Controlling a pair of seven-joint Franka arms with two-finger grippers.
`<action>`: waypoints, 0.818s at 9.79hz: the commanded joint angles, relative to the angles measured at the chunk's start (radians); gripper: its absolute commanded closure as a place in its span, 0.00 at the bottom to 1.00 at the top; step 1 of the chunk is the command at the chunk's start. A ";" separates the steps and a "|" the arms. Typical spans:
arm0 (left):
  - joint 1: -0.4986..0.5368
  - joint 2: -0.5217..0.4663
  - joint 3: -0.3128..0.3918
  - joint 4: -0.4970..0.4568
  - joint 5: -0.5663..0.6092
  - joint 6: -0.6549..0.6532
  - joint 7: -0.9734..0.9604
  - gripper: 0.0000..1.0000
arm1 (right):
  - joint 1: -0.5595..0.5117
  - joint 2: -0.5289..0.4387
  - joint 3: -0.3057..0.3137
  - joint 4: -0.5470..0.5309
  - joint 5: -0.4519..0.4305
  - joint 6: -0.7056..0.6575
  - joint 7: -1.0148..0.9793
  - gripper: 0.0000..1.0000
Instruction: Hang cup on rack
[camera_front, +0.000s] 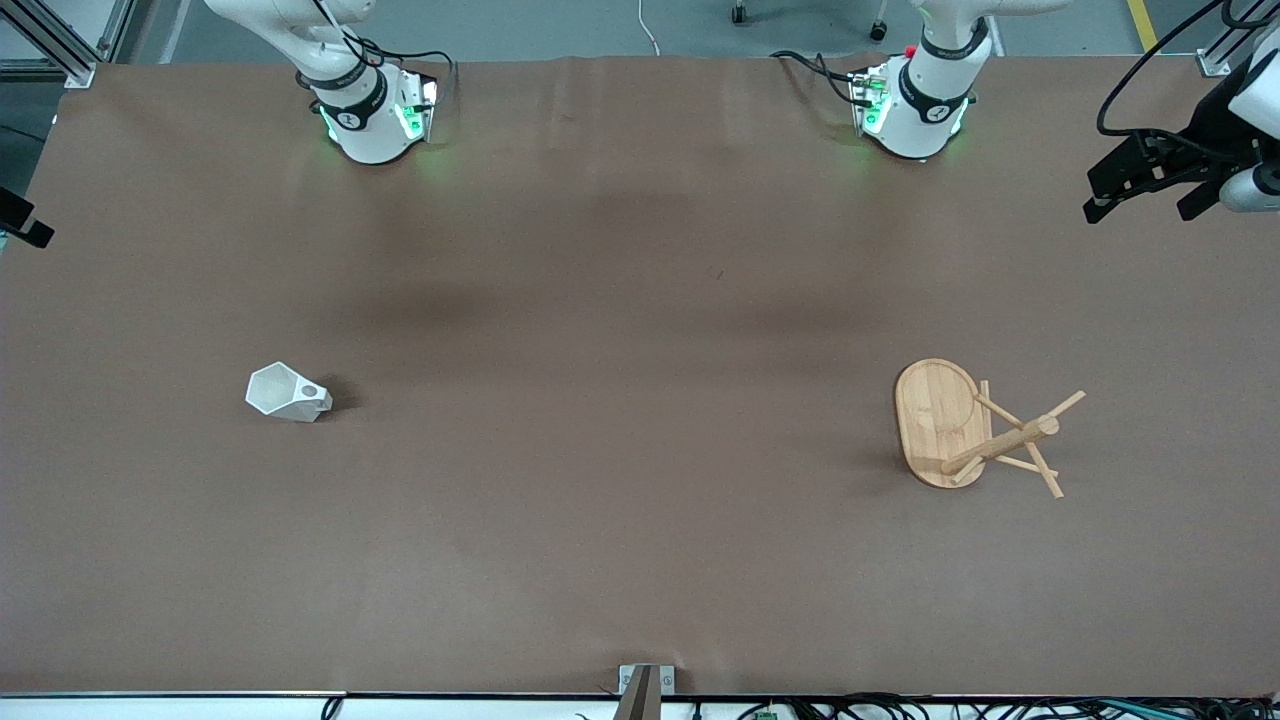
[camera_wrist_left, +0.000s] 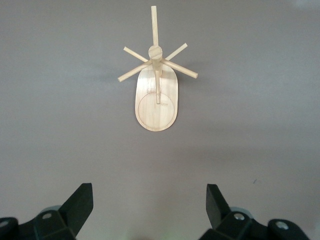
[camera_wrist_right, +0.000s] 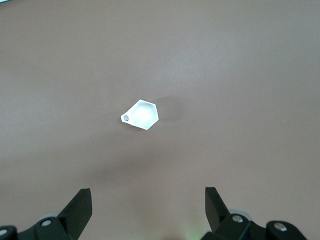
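The white faceted cup (camera_front: 287, 392) lies on its side on the brown table toward the right arm's end, with its pierced tab (camera_front: 310, 390) on top. It also shows in the right wrist view (camera_wrist_right: 141, 114), well away from my open, empty right gripper (camera_wrist_right: 148, 200). Only a black part of that gripper (camera_front: 25, 225) shows in the front view. The bamboo rack (camera_front: 940, 420) stands on its oval base toward the left arm's end, pegs spread out. It also shows in the left wrist view (camera_wrist_left: 156, 97). My left gripper (camera_front: 1142, 208) is open and empty, high over the table's end.
The brown table (camera_front: 620, 400) is bare between the cup and the rack. The two arm bases (camera_front: 370, 120) (camera_front: 915, 110) stand along the edge farthest from the front camera. A metal bracket (camera_front: 645, 685) sits at the nearest edge.
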 joint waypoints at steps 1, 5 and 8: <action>-0.007 0.030 0.001 0.005 0.024 -0.019 0.000 0.00 | -0.003 -0.005 0.001 -0.005 0.009 -0.004 -0.008 0.00; 0.003 0.037 0.003 -0.004 0.013 -0.021 0.013 0.00 | 0.011 -0.005 0.002 0.004 0.007 -0.005 -0.010 0.00; -0.009 0.037 -0.003 0.000 0.012 -0.030 -0.008 0.00 | 0.005 0.009 0.007 -0.137 0.007 0.057 -0.019 0.00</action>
